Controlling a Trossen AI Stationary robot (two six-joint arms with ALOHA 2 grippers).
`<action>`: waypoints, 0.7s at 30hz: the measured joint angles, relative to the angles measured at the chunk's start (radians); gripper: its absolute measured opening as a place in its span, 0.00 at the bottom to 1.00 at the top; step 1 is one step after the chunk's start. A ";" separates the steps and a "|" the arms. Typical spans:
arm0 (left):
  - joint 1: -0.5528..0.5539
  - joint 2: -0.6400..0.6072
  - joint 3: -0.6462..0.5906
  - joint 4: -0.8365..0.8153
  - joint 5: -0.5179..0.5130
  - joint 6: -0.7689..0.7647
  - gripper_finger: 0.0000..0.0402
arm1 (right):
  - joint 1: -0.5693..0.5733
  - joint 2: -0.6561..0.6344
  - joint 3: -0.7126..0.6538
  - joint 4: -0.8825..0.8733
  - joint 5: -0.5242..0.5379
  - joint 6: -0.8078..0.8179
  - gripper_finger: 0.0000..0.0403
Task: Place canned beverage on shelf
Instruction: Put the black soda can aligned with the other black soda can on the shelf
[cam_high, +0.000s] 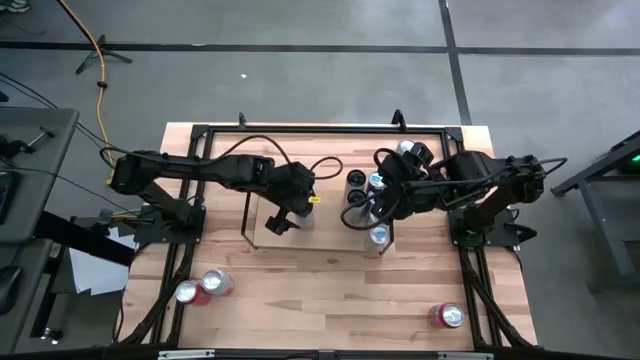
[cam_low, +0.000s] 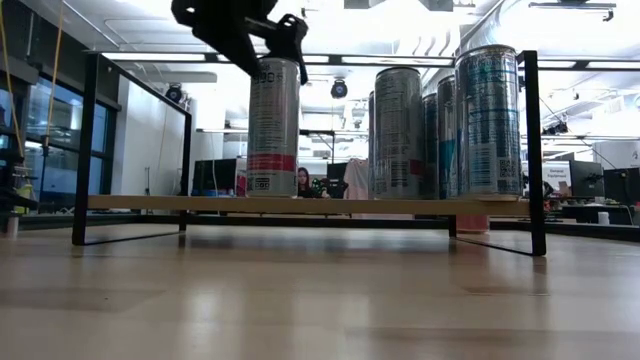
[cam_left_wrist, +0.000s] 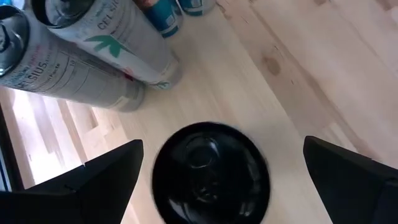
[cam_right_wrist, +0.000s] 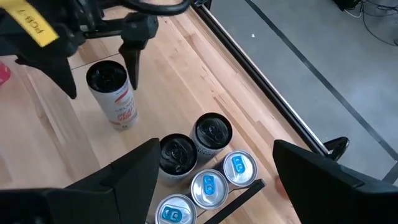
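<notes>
Can standing on the shelf, left gripper open above it

The can (cam_right_wrist: 112, 93) is standing upright on the shelf (cam_low: 300, 204), apart from the other cans (cam_right_wrist: 205, 168); the left gripper (cam_right_wrist: 102, 59) is hovering wide open over its top, gripping nothing. The right gripper (cam_right_wrist: 214, 186) is waiting open above those cans.

Both arms are basically all black, chunky segmented links with rounded joint housings, kind of matte plastic/metal look. Black cables loop out loose near each wrist, the left one making a big arc toward the middle of the high view's frame. The left hand (cam_high: 283, 218) has a small yellow tag on it near the wrist, and in the right wrist view that tag sits at the upper left of the frame with black lettering I can only partly read. Its fingers (cam_right_wrist: 132, 61) are flat dark tapered blades. The right hand (cam_high: 372, 208) has the same flat, wedge-shaped black fingers (cam_right_wrist: 124, 180). Each arm sits on a black base with splayed bracket feet.
</notes>
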 joint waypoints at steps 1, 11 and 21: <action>0.004 0.002 0.000 0.002 0.004 0.004 0.99 | 0.000 0.000 0.000 0.000 0.000 0.008 0.74; 0.040 0.009 0.001 -0.011 0.039 0.055 0.87 | 0.000 0.000 0.000 0.000 -0.006 0.016 0.74; 0.052 0.009 -0.004 -0.005 0.041 0.077 0.67 | 0.000 0.000 0.000 0.000 -0.008 0.019 0.74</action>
